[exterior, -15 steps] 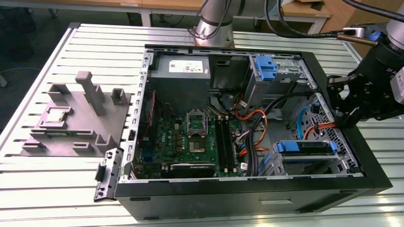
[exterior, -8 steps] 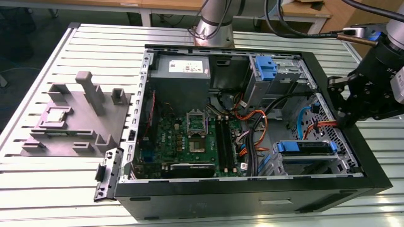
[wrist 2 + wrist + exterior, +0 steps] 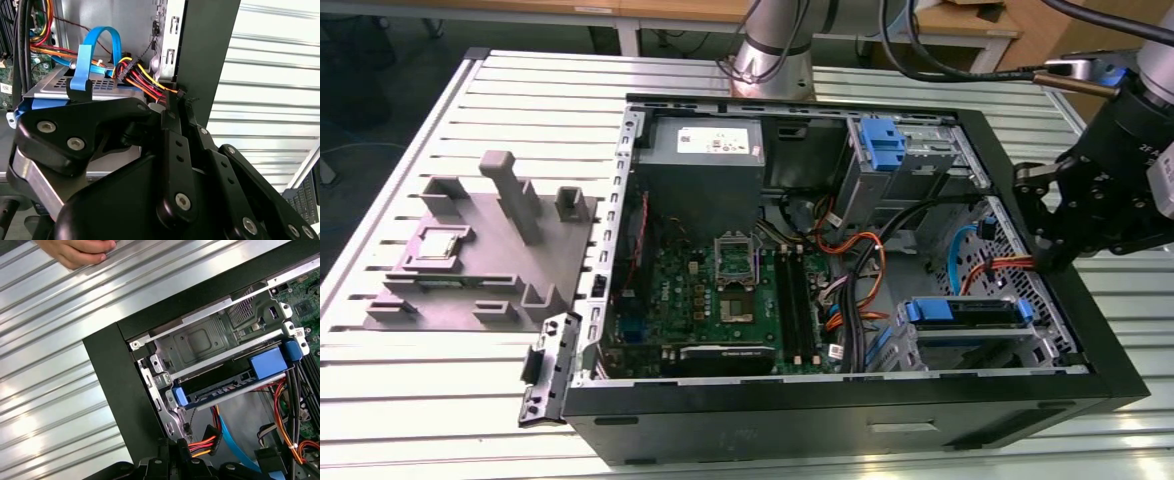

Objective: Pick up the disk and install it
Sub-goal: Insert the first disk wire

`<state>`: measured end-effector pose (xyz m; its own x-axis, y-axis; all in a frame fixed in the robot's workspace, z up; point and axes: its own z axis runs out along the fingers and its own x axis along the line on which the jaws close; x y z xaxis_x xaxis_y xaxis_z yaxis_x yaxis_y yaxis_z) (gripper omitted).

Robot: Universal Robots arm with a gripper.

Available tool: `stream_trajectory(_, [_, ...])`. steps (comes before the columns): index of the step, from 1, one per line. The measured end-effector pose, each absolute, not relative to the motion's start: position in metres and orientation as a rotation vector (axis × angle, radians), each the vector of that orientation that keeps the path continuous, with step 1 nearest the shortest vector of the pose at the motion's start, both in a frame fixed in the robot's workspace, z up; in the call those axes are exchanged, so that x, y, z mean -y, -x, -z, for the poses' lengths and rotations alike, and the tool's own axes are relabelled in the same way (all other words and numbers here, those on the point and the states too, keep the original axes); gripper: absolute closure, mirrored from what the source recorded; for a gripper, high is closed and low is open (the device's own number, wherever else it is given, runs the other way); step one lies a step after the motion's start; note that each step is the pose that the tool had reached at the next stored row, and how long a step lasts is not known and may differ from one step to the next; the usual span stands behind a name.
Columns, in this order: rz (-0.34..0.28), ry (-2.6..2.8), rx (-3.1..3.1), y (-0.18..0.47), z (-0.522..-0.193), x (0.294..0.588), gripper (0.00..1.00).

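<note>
Gripper links sit closest in the second wrist view. The jaws are drawn nearly together with a small gap at the tips, and the disk is not in them. A bundle of red, orange and yellow wires ends right at the tips. They are nipping it.

The disk is in its blue carrier, lying flat in the drive cage at the front corner of the computer case. In the exterior view that is low on the exterior view's right, with the gripper just above the case wall beside it. The carrier looks level and square in the rails, so I judge it mostly or fully seated, and the work now is at the disk's cable end.

For doing this well:
- Stay in line with the rails, since any skew will probably jam the carrier.
- Keep the closed tips off the other loose wires and the blue ribbon cable looping over the cage, as both are easy to snag.
- Use light force only. The cage is thin sheet metal and the carrier is plastic.
- There's little room between the case wall and the wires, so make small, slow corrections.

A person's hand rests on the slatted table outside the case. Keep arm moves away from that side.
</note>
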<state>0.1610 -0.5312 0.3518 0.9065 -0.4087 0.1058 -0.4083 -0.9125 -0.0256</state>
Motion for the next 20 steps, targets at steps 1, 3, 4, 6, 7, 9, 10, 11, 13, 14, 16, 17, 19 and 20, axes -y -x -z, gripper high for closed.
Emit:
stream_trajectory(1, [0.171,3.065,-0.657,-0.1612,-0.3518,0.5312,0.82])
stream_trajectory(3, [0.172,3.066,-0.657,-0.1614,-0.3518,0.5312,0.82])
stream_trajectory(4, [0.172,3.067,-0.657,-0.1616,-0.3518,0.5312,0.82])
stream_trajectory(6, [0.172,3.067,-0.657,-0.162,-0.3518,0.5311,0.82])
stream_trajectory(7, [0.172,3.067,-0.657,-0.1625,-0.3518,0.5312,0.82])
stream_trajectory(9, [0.171,3.066,-0.657,-0.1627,-0.3523,0.5312,0.82])
stream_trajectory(10, [0.171,3.066,-0.657,-0.1627,-0.3528,0.5312,0.82])
stream_trajectory(11, [0.171,3.067,-0.657,-0.1627,-0.3539,0.5312,0.83])
stream_trajectory(13, [0.17,3.067,-0.657,-0.1628,-0.3574,0.5312,0.83])
stream_trajectory(14, [0.169,3.067,-0.657,-0.1628,-0.3587,0.5312,0.83])
stream_trajectory(16, [0.169,3.067,-0.657,-0.1628,-0.3588,0.5312,0.83])
stream_trajectory(17, [0.168,3.067,-0.657,-0.1627,-0.3588,0.5312,0.83])
stream_trajectory(19, [0.169,3.068,-0.657,-0.1628,-0.3589,0.5312,0.83])
stream_trajectory(20, [0.169,3.068,-0.657,-0.1627,-0.3589,0.5312,0.83])
